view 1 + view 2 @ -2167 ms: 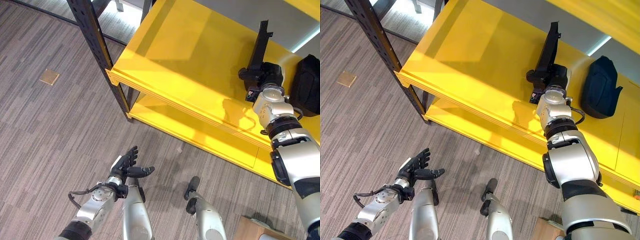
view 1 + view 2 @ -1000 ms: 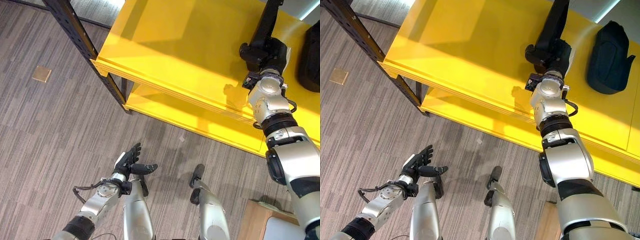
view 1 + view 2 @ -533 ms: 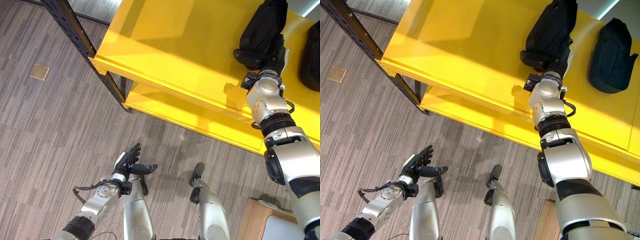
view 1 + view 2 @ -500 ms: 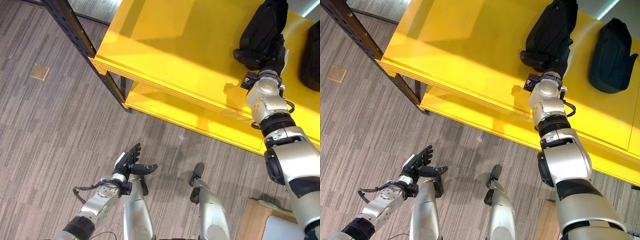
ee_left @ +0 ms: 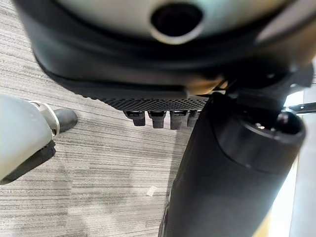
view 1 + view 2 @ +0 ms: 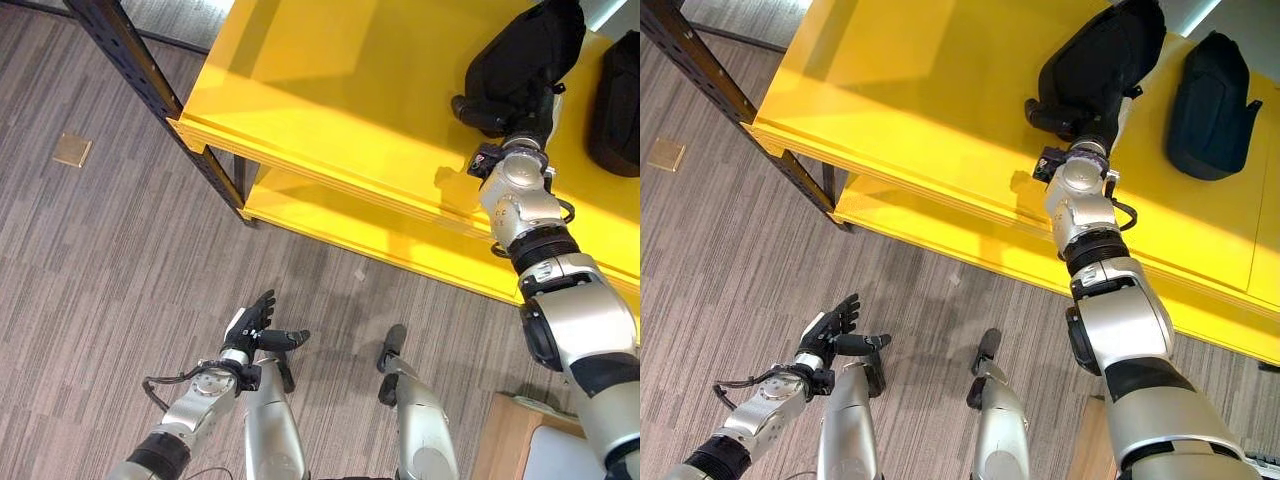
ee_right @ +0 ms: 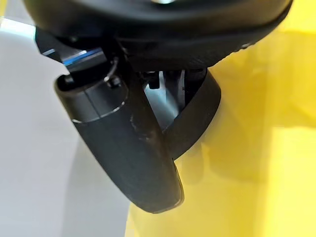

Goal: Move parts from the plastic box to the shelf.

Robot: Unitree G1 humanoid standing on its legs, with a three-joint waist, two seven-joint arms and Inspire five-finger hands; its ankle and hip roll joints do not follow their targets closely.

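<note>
Bright, even light all over, and the yellow shelf glows hard, with a paler sunlit band running across its top and a darker wedge of shade near its far left. The right arm throws a soft shadow on the shelf just beside the wrist. Carpet sits in flatter, duller light. Both eye views are crisp edge to edge. In the wrist views the near hand bulk is a dark, out-of-focus mass; the shelf surface behind looks washed and soft.
</note>
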